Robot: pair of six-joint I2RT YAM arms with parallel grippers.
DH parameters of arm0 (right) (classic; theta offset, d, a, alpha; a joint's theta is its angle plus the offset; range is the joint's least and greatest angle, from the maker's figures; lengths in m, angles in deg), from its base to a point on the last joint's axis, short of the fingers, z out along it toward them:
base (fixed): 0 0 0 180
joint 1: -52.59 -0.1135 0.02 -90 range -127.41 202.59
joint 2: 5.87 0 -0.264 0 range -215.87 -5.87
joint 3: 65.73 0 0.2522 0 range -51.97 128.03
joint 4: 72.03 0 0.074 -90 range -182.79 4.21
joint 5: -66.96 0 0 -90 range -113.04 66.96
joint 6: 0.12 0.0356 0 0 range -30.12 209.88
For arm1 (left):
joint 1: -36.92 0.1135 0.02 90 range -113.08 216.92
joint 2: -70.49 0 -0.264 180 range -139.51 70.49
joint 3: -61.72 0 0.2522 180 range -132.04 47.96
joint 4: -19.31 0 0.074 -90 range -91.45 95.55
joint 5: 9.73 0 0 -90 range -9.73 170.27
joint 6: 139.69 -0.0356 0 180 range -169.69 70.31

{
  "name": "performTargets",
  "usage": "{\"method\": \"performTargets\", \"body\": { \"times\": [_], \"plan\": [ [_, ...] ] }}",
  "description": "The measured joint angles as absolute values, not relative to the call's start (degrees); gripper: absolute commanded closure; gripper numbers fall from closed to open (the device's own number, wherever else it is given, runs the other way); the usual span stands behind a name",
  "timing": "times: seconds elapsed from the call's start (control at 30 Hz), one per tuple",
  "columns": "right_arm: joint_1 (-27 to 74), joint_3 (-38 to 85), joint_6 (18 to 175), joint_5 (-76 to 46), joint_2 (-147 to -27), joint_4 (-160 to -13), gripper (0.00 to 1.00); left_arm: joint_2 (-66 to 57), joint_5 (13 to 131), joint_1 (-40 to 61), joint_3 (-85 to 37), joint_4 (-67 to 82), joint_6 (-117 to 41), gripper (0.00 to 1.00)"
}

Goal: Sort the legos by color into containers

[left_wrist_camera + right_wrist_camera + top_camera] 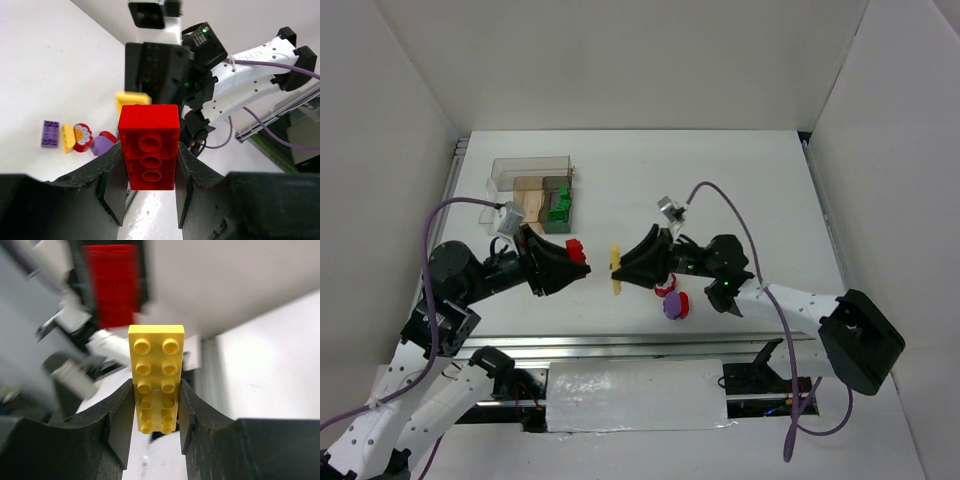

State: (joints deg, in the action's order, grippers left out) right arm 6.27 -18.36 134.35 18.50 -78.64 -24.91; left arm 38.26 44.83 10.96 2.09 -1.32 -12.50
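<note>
Blurred backdrop: red brick (112, 285) beyond yellow bar (156, 375) clamped in right pincer (156, 397).

A white desk (740, 180) is boxed in by plain white walls (620, 60) at its far, left and right edges. A metal rail (620, 346) runs along the near edge, with a crinkled silvery sheet (635, 395) beside it.

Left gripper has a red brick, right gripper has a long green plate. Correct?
One thing is off: the long plate in the right gripper is yellow, not green, as the right wrist view shows. The rest stands: the left gripper has a red brick.
</note>
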Motion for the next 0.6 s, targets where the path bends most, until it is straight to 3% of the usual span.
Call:
{"method": "performTargets", "body": {
  "times": [0.1,0.2,0.33,0.5,0.6],
  "plan": [
    [14.33,-24.83,136.08,17.67,-74.55,-24.43,1.0,37.99,46.25,10.98,-0.4,-3.9,-14.77,1.0],
    [16.12,-26.03,134.24,16.77,-69.4,-29.55,1.0,38.17,49.2,11.0,-2.1,-6.13,-16.34,1.0],
    [16.1,-25.6,129.96,10.8,-59.47,-39.97,1.0,34.02,64.26,10.87,-8.09,-13.19,-16.3,1.0],
    [16.1,-24.76,125.72,3.9,-51.52,-52.21,1.0,13.27,91.06,15.42,-18.34,-22.22,-14.64,1.0],
    [16.1,-24.55,124.51,2.17,-49.27,-57.85,1.0,-1.54,98.92,22.35,-22.23,-24.42,-13.55,1.0]
  ]
}}
